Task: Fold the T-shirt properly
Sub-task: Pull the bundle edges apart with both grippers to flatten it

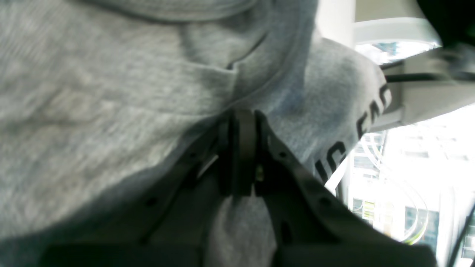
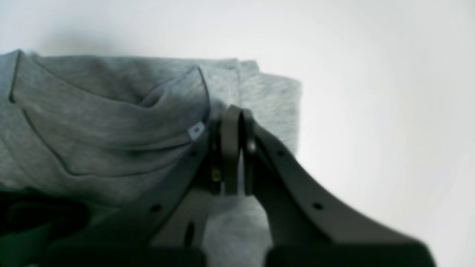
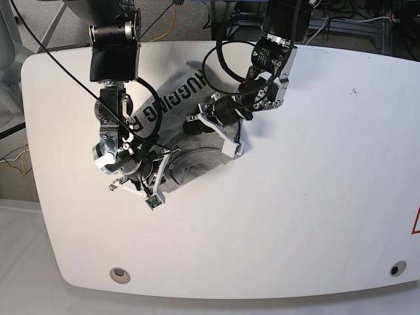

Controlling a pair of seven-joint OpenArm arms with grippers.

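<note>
Both grippers are clamped on the T-shirt (image 3: pixel 190 141), which lies bunched near the back left of the white table (image 3: pixel 308 197). Nearest me, the right gripper (image 2: pixel 235 115) has its jaws pressed together on a fold of plain grey cloth at the garment's front edge, close by the small white tag (image 2: pixel 196 130). Farther back, the left gripper (image 1: pixel 243 116) pinches the cloth tight and lifts it, so the black lettering (image 3: pixel 167 102) shows on the part spread toward the table's far edge.
</note>
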